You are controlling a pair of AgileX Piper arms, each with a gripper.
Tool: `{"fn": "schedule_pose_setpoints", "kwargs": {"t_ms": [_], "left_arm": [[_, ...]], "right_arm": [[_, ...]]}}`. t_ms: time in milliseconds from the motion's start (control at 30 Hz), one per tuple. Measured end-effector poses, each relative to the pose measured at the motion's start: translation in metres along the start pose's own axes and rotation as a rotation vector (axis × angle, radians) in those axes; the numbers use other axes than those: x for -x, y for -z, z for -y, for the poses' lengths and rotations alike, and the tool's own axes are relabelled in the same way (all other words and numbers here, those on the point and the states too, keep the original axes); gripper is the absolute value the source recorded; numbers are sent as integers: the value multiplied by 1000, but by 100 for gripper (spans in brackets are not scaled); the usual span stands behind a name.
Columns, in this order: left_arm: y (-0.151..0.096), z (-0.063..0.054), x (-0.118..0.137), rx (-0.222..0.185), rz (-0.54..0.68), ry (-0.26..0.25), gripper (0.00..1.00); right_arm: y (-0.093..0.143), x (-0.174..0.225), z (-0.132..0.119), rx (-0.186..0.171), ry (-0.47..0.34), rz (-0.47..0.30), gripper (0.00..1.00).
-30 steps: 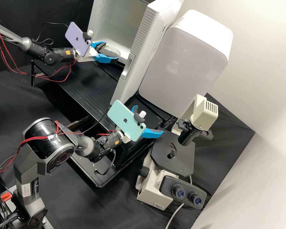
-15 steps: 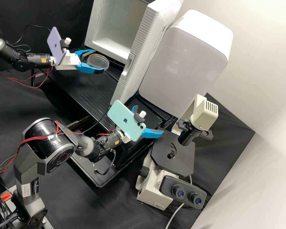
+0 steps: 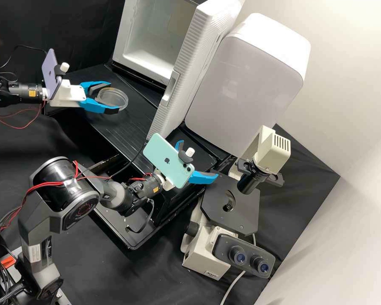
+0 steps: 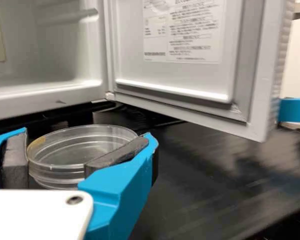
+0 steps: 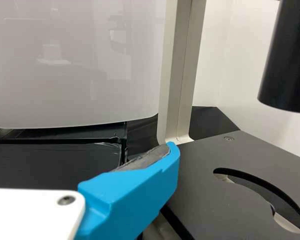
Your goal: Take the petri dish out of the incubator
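In the high view, the incubator [image 3: 144, 46] stands at 12 o'clock on the far end of the raised platform [image 3: 122, 127]. Its open door [image 3: 190, 63] stands out at 3 o'clock, and a closed cabinet [image 3: 249, 80] is just beside that door, again at 3 o'clock. The petri dish [image 3: 114, 96] is outside the incubator, at 7 o'clock from its opening, held in the left gripper [image 3: 109, 97] over the platform. The microscope [image 3: 224, 250] stands on the bench cloth [image 3: 114, 271] at 6 o'clock from the cabinet, with the right gripper [image 3: 199, 161] at the 10 o'clock edge of its stage [image 3: 237, 212].
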Motion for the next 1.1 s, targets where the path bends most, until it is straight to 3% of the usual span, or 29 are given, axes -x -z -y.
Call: {"fn": "schedule_pose_setpoints", "kwargs": {"t_ms": [133,333,467,1033,1067,1100], "left_arm": [[-1,10,7,21,5,32,0],[-1,25,12,22,8,71,0],[1,30,9,22,10,57,0],[20,28,-8,17,-62,24,0],[20,28,-9,10,-61,24,100],[21,28,-9,10,-62,25,100]], "right_arm": [[0,0,0,0,0,0,100],[0,0,0,0,0,0,100],[0,0,0,0,0,0,100],[0,0,0,0,0,0,100],[0,0,0,0,0,0,100],[0,0,0,0,0,0,100]]}}
